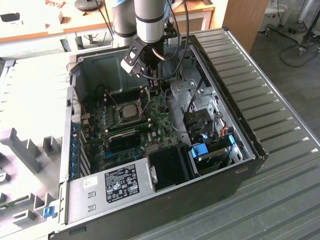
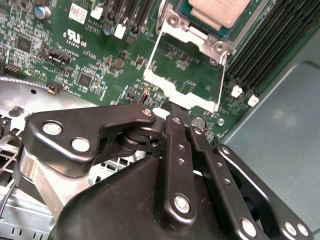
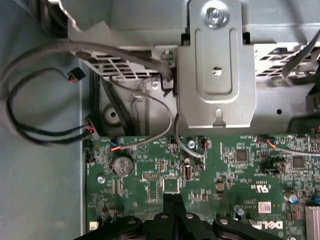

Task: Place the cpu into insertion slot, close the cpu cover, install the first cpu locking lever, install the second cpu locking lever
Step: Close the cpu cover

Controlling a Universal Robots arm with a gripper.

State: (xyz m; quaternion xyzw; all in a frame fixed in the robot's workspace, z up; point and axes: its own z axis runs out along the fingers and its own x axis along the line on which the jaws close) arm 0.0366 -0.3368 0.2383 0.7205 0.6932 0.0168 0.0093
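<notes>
Silvery cpu looks seated, so the cover lying flipped open makes sense; we see the fingers closed together right at its free edge.

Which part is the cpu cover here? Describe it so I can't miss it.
In the second wrist view, start at the green motherboard and find the silvery-grey square cpu. Hinged next to that chip, the cpu cover is the thin silvery metal frame swung open, with green board showing through its square window, unlike the solid chip.
</notes>
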